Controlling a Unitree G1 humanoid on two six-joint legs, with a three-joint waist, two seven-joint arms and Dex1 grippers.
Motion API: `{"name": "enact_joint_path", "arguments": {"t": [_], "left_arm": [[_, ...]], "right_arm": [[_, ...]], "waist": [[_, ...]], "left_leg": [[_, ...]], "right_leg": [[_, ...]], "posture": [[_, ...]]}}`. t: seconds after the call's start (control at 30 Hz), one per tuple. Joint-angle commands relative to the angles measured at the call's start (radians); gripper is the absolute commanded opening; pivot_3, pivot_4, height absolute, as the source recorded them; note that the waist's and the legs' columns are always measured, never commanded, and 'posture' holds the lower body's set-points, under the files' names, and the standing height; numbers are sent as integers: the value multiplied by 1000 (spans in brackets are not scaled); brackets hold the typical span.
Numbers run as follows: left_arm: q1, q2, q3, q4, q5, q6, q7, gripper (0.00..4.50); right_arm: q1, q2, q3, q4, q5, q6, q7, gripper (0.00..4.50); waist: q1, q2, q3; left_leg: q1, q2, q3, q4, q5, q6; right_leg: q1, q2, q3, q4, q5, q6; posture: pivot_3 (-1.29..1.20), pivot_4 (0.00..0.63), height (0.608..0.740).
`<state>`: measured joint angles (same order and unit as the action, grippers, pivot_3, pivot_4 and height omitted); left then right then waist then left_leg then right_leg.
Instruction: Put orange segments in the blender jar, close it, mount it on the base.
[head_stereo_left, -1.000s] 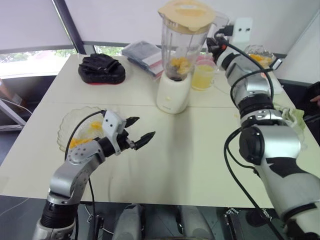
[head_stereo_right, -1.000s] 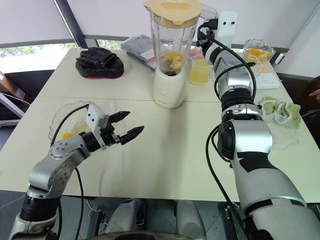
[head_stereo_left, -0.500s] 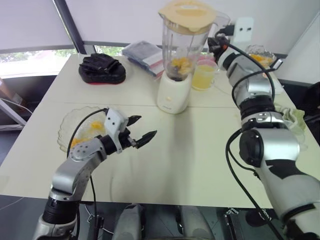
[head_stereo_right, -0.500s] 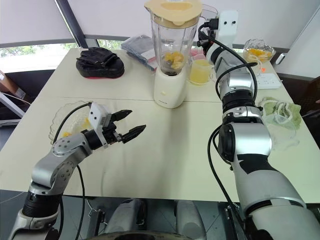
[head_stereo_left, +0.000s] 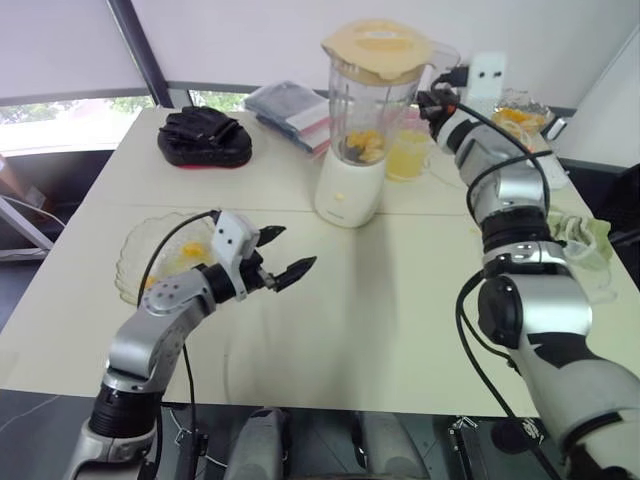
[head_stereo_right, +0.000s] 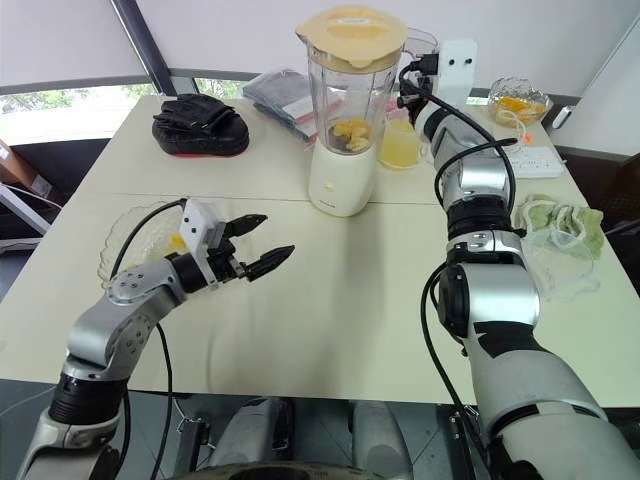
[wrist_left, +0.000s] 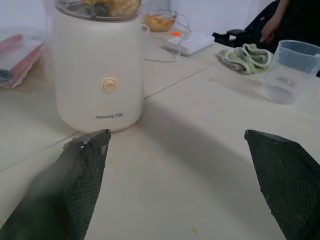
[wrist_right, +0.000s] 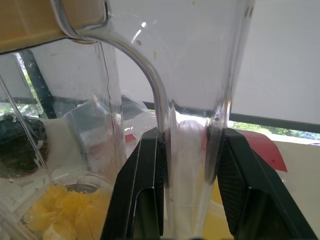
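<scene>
Tan lid (head_stereo_right: 352, 27) caps the jar (head_stereo_right: 350, 95), which stands mounted on its white base (head_stereo_right: 338, 180) with orange segments (head_stereo_right: 350, 130) heaped at the bottom. The right gripper (wrist_right: 189, 137) is clamped on the jar's clear handle (wrist_right: 189, 190), one black finger pressed to each side of it. Close below that gripper stands a cup (head_stereo_right: 400, 145) of yellow juice. Farther off to the gripper's right, a glass bowl (head_stereo_right: 515, 100) holds more orange pieces, with a white power strip (head_stereo_right: 535, 160) near it.

The left gripper (head_stereo_right: 275, 235) hovers over the table (head_stereo_right: 350, 300) with its fingers spread wide and nothing between them. The base lies ahead of it, well apart. Back by its wrist, a glass dish (head_stereo_right: 120, 250) holds a few segments (head_stereo_right: 178, 240). Ahead and to its right stands a clear measuring cup (wrist_left: 292, 70), near a green cloth (wrist_left: 245, 55).

The table is pale cream, with a seam running across it under the base. Past the seam, far ahead and to the left of the left gripper, sit a black bag (head_stereo_right: 200, 125) and a stack of packets (head_stereo_right: 280, 95). Windows with white blinds run behind the table.
</scene>
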<state>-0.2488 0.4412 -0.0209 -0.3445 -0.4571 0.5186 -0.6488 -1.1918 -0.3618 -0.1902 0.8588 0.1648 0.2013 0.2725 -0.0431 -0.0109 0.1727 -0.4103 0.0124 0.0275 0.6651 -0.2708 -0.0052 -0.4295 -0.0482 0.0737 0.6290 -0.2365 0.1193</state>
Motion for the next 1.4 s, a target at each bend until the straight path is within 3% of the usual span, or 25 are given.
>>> {"name": "enact_joint_path", "arguments": {"t": [0.03, 1.13, 1.33, 1.4], "left_arm": [[-10, 0, 1, -16, 4, -20, -3, 4481], [-6, -9, -9, -17, 13, -22, -9, 4481], [-8, -14, -10, -14, 13, -22, -7, 4500], [-7, -15, -11, -15, 14, -23, -7, 4500]], "right_arm": [[-21, -5, -15, -66, 9, -21, -16, 890], [44, 21, -14, -168, 26, 48, -22, 890], [44, 23, -18, -171, 36, 47, -16, 3855], [45, 25, -20, -173, 39, 45, -15, 3855]], "waist": [[0, 0, 0], [-2, 0, 0], [-3, 0, 0], [-3, 0, 0]], "left_leg": [[0, 0, 0, 0, 0, 0], [0, 0, 0, 0, 0, 0], [0, 0, 0, 0, 0, 0], [0, 0, 0, 0, 0, 0]], "right_leg": [[0, 0, 0, 0, 0, 0], [0, 0, 0, 0, 0, 0], [0, 0, 0, 0, 0, 0], [0, 1, 0, 0, 0, 0]], "posture": [[0, 150, 740], [0, 150, 740], [0, 150, 740], [0, 150, 740]]}}
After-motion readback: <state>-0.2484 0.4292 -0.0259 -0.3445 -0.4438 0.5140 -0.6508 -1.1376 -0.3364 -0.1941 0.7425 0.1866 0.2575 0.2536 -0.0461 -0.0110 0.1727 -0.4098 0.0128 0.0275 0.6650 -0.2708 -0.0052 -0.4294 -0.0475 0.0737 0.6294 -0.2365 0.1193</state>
